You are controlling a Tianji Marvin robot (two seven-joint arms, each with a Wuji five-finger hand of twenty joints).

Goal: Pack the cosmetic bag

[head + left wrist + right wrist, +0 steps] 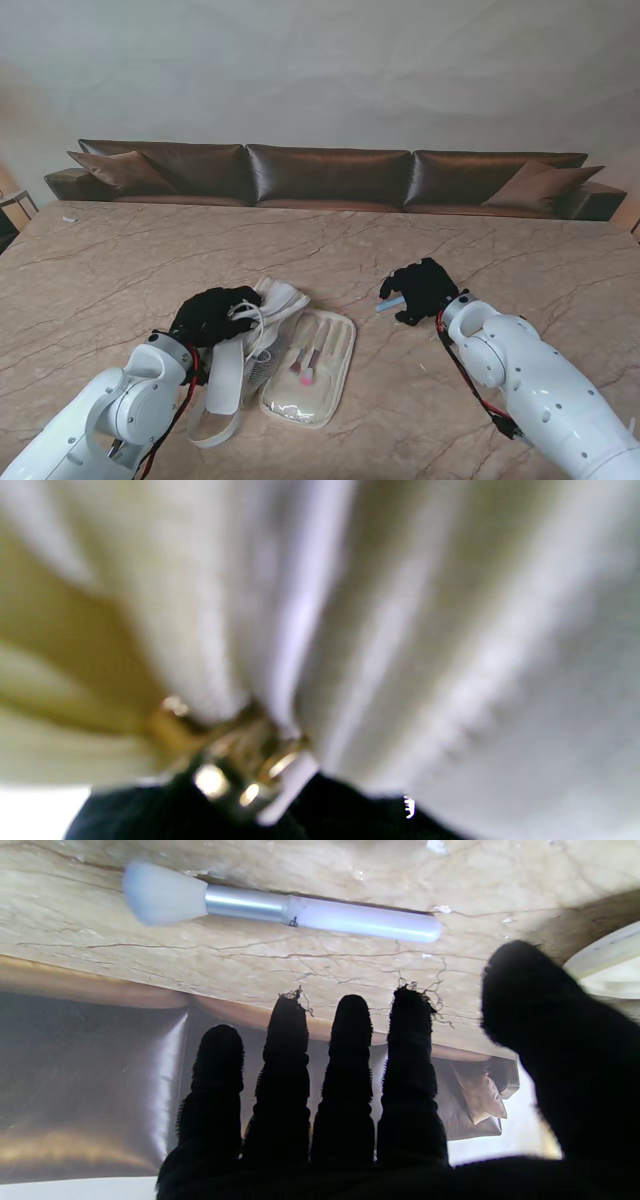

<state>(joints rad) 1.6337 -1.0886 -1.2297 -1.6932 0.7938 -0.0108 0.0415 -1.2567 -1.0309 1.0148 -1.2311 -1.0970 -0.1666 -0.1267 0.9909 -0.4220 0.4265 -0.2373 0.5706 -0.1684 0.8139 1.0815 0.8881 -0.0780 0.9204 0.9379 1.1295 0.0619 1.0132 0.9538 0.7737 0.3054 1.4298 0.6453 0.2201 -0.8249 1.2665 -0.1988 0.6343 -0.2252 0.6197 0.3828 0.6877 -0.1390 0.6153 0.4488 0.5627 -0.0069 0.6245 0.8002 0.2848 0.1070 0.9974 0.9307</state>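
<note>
Nearest me, left hand (213, 314) is holding up the white cosmetics bag (300, 370), black-gloved fingers curled over the bag's folded top edge with a loop of cord across them; looks like gripping fabric. Left wrist view is showing only blurred white cloth and a brass zipper pull (235, 760) right at the fingers. Bag is open, its flap flat on the table (120, 270) and its body held up, left of centre, one strap (225, 390) trailing toward me. One pink-tipped brush and one brown-tipped brush are lying inside the open flap, side by side.

Right hand (424, 287) is hovering palm down right of centre, fingers (350, 1040) spread and straight, thumb apart, holding nothing. One pale blue makeup brush (388, 304) is lying flat on the table just beside the hand's left edge, poking out from under it; wrist view is showing its bristle head, silver ferrule, handle, and no finger touching it.

Count: one bag, three brushes, two hands.

Surface is being beige veined marble. Farther back, a long brown leather sofa (330, 175) with cushions is running along the far edge, plain pale wall behind.
</note>
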